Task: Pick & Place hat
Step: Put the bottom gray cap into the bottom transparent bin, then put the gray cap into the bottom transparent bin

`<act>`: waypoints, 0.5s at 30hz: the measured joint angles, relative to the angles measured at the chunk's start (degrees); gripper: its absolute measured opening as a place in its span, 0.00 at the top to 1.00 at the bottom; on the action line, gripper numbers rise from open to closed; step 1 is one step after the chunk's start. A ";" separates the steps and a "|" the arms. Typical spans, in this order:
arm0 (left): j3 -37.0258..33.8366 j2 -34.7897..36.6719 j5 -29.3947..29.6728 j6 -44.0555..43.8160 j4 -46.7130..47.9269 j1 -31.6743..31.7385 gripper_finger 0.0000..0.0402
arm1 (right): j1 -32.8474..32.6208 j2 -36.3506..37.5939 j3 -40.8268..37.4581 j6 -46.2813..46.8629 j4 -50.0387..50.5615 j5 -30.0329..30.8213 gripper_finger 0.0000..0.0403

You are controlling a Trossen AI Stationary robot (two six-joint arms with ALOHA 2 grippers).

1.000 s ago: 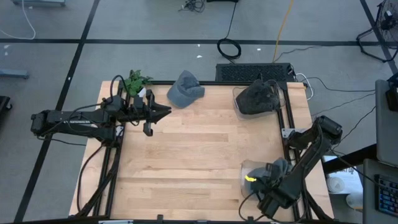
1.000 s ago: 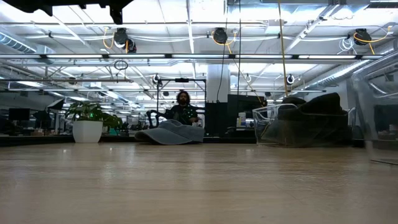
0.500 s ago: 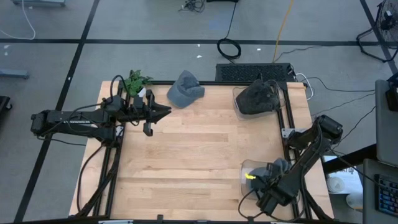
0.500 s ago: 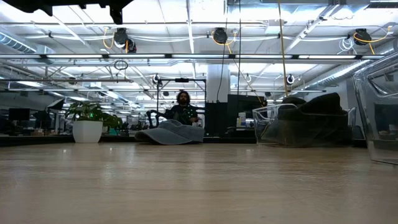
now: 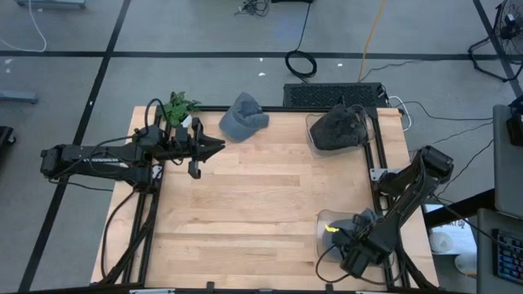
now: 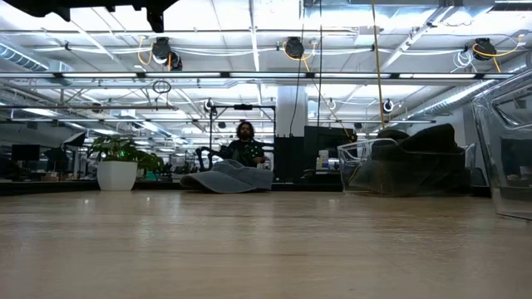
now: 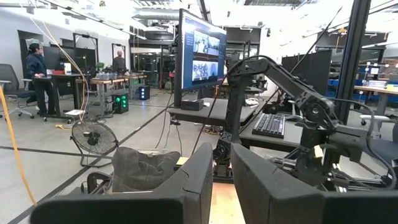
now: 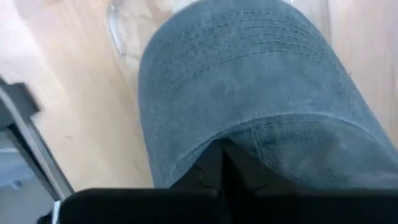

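— Where the right arm bends down at the near right corner of the surface (image 5: pixel 245 212), what has its pincer (image 8: pixel 221 163) got?
— A grey hat (image 8: pixel 249 93). The pincer is pinched on the cloth at the hat's edge, fingers pressed together with fabric between them, and the rest of the hat spreads out just past the fingertips over a clear bin (image 5: pixel 327 233) at that corner.
— And the left pincer (image 5: pixel 214 147)?
— Hanging above the far left part of the surface, fingers nearly together with a narrow gap, holding nothing.
— Other hats?
— A blue-grey cap (image 5: pixel 243 117) lies on the far edge, just beyond the left pincer's tips, and a dark hat (image 5: pixel 337 129) fills another clear bin (image 5: pixel 369 122) at the far right corner. A potted plant (image 5: pixel 178 107) stands at the far left corner.
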State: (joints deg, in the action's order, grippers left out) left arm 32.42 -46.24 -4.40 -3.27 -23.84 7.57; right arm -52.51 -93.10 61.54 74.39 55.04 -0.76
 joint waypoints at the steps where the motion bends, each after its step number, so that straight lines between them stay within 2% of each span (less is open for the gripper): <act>1: 0.00 0.00 0.00 0.00 -0.01 0.01 0.83 | -0.01 1.17 0.00 0.38 -0.79 0.97 1.00; 7: 0.00 0.02 0.00 0.00 0.00 0.01 0.83 | -0.23 8.44 -0.34 1.46 -4.81 9.44 1.00; 15: 0.00 0.00 0.00 0.00 0.01 0.02 0.83 | -0.48 14.17 -0.22 0.79 -4.72 15.56 1.00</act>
State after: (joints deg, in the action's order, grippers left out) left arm 32.42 -46.24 -4.40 -3.27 -23.83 7.60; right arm -52.99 -78.93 61.32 75.18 50.32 14.80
